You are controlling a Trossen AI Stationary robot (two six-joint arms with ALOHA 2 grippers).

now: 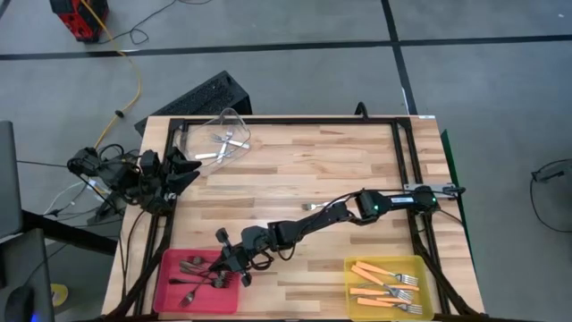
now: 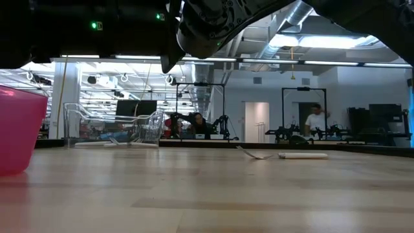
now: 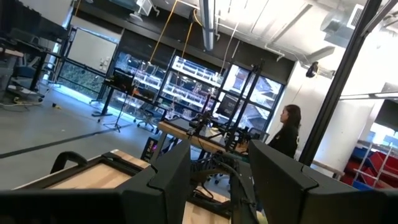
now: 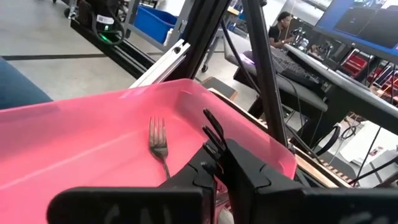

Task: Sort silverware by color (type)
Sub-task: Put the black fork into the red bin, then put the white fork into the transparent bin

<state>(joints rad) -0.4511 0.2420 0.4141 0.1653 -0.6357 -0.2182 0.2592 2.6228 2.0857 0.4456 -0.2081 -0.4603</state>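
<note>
The right arm is reaching across the wooden table and its right gripper is hanging over the inner edge of the pink bin. In the right wrist view the two dark fingers are sitting close together around a dark fork whose tines are sticking out above the fingertips, so the gripper is clamping that fork over the bin. Another dark grey fork is lying flat on the pink floor just beyond it. From above, several dark forks are lying heaped in that bin.

The orange-handled forks are lying together in the yellow bin at the near right corner. A few white-handled forks are resting in the clear bin at the far left, and one more white-handled fork is lying alone on the bare wood near the table's middle, well apart from all the bins.

The left gripper is waiting at the table's left edge, beside the clear bin, with its fingers standing apart and nothing between them.

People are showing in the room behind the table. No brand, label or writing is readable anywhere
</note>
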